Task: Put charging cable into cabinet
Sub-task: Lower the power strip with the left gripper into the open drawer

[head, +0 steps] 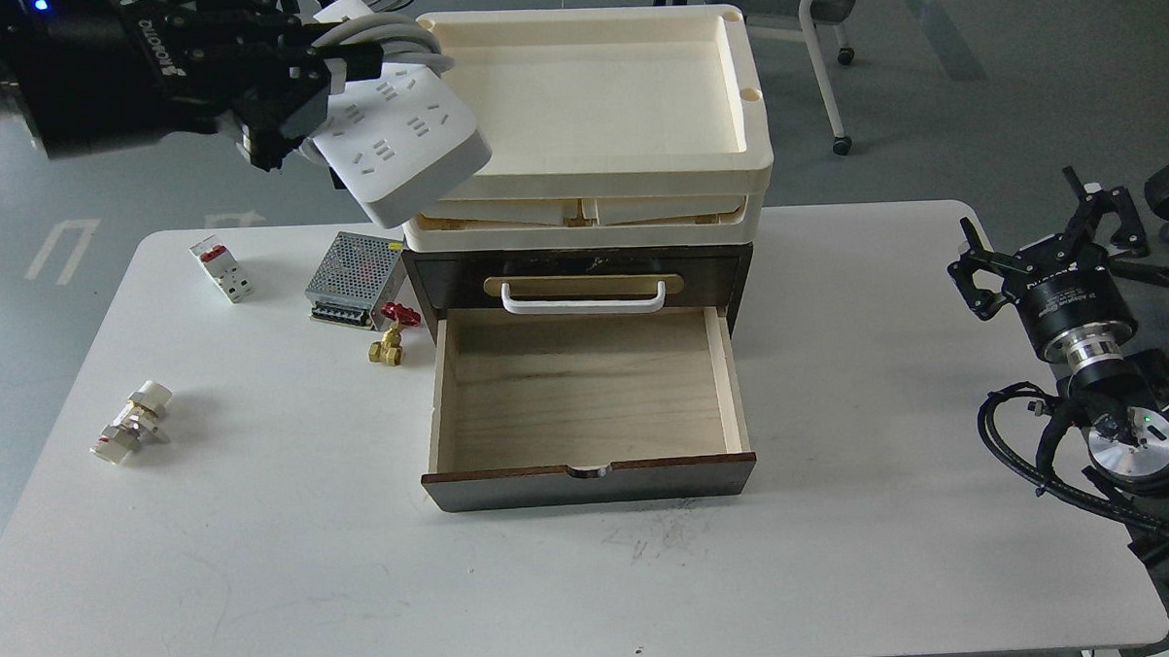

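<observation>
Our left end effector (289,86) is clamped on the charging cable (405,145), holding it up in the air by the cabinet's (586,367) top-left corner. Drawer (587,387) sits open. Right end effector (1048,234) hangs open off the surface (261,534).

drawer (587,387) open forward; cream trays (596,104) overhang behind, brass valve (390,337) left.

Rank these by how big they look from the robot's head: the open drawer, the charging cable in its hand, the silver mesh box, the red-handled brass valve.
1. Open drawer.
2. Charging cable, though held nearer the camera, so its rank is unsure.
3. Silver mesh box.
4. Brass valve.
</observation>
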Tool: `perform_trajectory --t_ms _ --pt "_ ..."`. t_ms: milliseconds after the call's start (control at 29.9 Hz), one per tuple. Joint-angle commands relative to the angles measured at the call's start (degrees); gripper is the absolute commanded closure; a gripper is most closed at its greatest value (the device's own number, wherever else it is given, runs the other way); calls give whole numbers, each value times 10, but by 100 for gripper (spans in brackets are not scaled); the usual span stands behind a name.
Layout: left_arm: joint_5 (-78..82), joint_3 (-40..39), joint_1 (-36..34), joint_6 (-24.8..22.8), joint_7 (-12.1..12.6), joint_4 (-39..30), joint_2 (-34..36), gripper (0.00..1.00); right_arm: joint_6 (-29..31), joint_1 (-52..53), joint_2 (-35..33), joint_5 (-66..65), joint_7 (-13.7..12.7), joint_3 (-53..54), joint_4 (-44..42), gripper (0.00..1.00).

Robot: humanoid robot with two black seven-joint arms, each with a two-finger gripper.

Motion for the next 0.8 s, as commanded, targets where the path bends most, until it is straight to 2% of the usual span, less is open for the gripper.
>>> perform_trajectory --t_ms 0,201,301,335,502,770 --pt "3 16 24 -16 0 -34 -46 91 0 0 0 0 0 0 0 0" --pt "10 26 110 -66 6 -33 -117 91 1 0 0 0 0 -1 0 0" --pt "83 31 163 -65 46 -2 -163 90 1 0 0 0 1 -1 0 0" --pt "109 31 176 -64 49 14 -179 90 1 0 0 0 0 -1 0 0" --pt "185 23 227 -62 52 80 -235 90 2 0 0 0 0 -1 0 0" --pt "228 22 236 -57 53 161 -283 90 2 0 0 0 0 -1 0 0"
